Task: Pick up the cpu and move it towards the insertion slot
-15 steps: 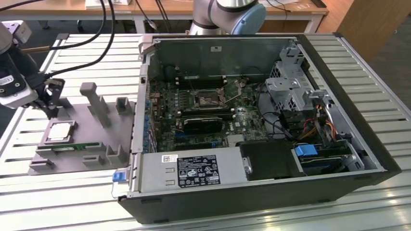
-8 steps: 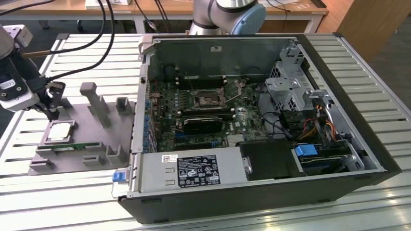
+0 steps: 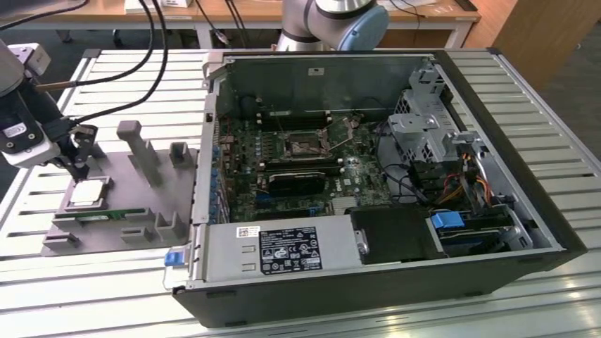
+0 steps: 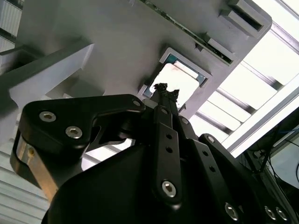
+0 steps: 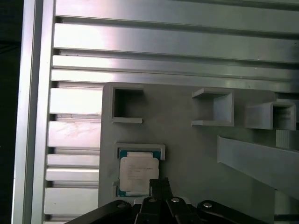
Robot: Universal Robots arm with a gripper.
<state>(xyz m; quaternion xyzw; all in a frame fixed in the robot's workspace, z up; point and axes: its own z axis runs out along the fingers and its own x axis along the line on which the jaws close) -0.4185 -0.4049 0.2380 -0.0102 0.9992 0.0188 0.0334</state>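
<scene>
Gripper (image 5: 159, 185) body cut off at the frame edge in both wrist views. Its tip covers 1 corner of the cpu (image 5: 136, 171) in the first wrist view; contact between them cannot be told. Exterior view: arm (image 3: 11, 70) cropped at the exterior view's left edge; insertion slot (image 3: 305, 146) too small for detail.

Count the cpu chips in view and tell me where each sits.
1. The cpu lies in its recess on the grey tray, at the exterior view's left, with the tool close above its edge. The insertion slot in the computer case looks empty.
</scene>
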